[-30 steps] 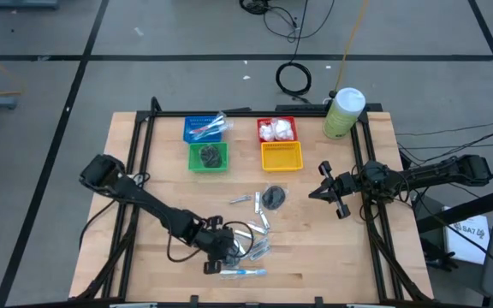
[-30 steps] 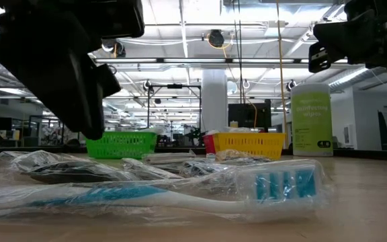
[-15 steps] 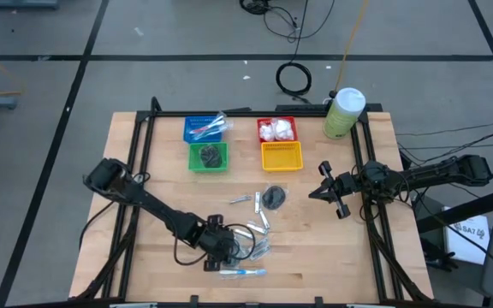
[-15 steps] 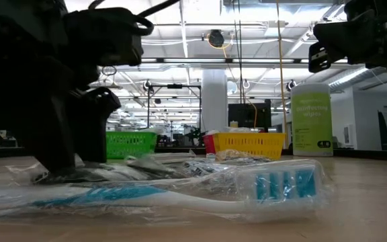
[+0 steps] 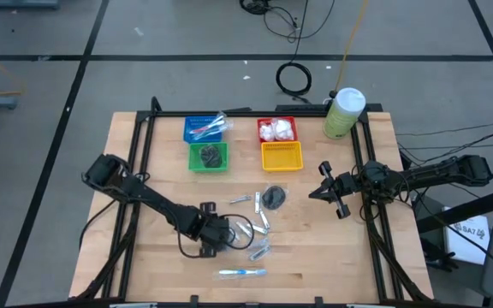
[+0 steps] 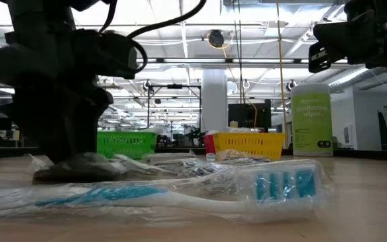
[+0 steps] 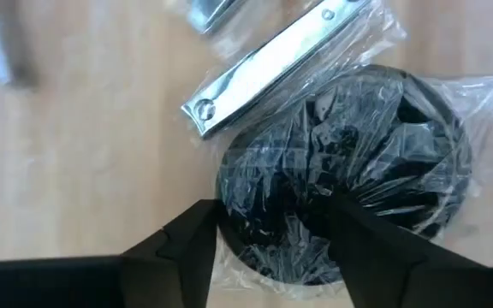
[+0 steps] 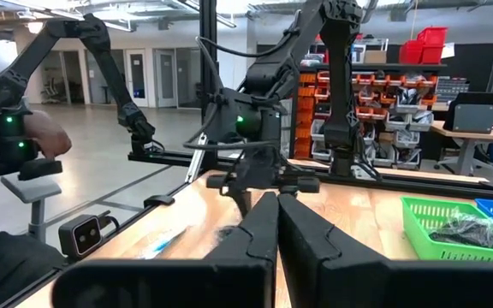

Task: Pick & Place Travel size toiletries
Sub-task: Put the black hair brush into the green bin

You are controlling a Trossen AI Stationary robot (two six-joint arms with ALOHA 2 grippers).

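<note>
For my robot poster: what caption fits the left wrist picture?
Left gripper straddles a dark round disc in crinkly clear wrap, beside a silver nail clipper.

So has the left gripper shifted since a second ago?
Yes. In the high view the left gripper has moved away from the blue toothbrush near the front edge, toward the baskets, and is now down over a wrapped dark disc.

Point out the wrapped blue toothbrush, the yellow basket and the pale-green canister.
Blue toothbrush in clear wrap (image 6: 180,195): low view, on its handle.
Yellow plastic basket (image 5: 282,156): high view, on its floor.
Tall pale-green canister with white lid (image 5: 349,101): high view, on its lid.
</note>
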